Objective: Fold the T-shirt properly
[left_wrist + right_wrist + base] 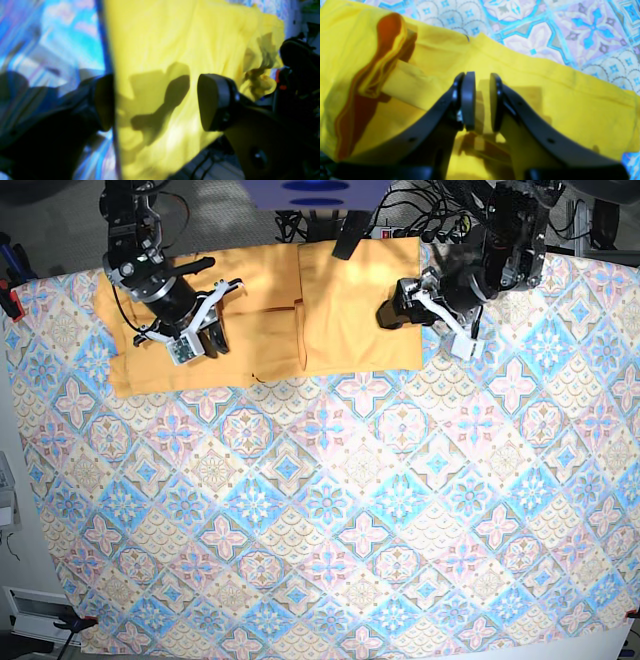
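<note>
Base view shows the T-shirt [265,315] lying along the far edge of the tablecloth [330,510], one side already folded over so a flap edge runs down its middle. The left gripper [420,308] stands at the shirt's side edge with jaws spread wide and nothing between them; its wrist view shows the shirt's edge beneath, with tablecloth beside it. The right gripper [478,101] sits over the opposite, bunched side, jaws narrowly apart; they pinch no cloth.

Judgement: one fold looks just laid and the next grip should take the hem edge squarely, both layers together, and the cloth be drawn taut before it is carried over, so no crease sets.

Obstructions: cables and a red clamp [14,305] at the table margins, apart from the shirt. The rumpled sleeve [370,75] near the right gripper needs smoothing.
</note>
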